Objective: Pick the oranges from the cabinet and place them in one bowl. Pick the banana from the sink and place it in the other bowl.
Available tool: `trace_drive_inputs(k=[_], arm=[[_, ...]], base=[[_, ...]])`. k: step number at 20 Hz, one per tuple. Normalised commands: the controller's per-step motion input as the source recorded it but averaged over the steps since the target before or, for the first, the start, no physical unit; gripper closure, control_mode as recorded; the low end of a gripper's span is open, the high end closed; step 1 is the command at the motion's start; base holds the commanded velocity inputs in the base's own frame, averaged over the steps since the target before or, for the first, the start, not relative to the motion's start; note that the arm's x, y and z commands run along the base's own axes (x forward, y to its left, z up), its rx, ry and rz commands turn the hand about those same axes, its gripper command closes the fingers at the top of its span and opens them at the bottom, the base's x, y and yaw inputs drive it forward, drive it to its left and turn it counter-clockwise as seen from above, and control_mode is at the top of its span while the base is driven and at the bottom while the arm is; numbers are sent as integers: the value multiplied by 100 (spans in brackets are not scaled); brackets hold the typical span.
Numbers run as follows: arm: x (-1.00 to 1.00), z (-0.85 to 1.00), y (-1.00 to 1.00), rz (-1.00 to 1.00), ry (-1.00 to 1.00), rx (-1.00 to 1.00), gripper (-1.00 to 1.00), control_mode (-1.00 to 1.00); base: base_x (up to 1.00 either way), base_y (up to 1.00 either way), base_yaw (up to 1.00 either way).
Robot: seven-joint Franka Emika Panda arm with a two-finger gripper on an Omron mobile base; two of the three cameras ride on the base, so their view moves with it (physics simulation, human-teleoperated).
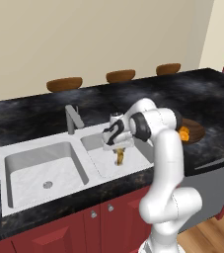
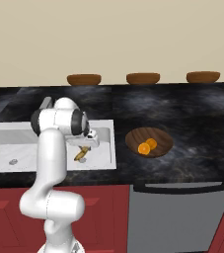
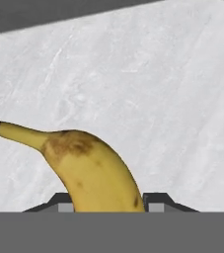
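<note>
A home kitchen: a black marbled tabletop [image 1: 192,94] holds a white double-basin sink [image 1: 44,173] with a grey faucet [image 1: 73,118]. Red drawer fronts [image 1: 69,232] run below, and brown stool tops [image 2: 143,78] line the far edge.

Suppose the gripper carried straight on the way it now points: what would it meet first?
The gripper points down into the sink. The banana already sits between its fingers; beyond it, likely the white basin floor.

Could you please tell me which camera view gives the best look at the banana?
The hand view: the banana lies close up against the pale sink floor, stem and brown patch plain, between the jaws. The left and right base views show a small yellow-brown piece under the gripper in the sink's right basin.
</note>
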Motion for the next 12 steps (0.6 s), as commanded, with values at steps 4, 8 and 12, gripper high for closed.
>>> trace_drive_inputs(k=[4, 8, 12], arm=[[1, 76, 0, -7, 0, -1, 100, -100], [-26, 67, -5, -7, 0, 1, 100, -100], [-44, 77, -8, -8, 0, 1, 100, -100]], base=[[0, 0, 0], [0, 0, 0], [0, 0, 0]])
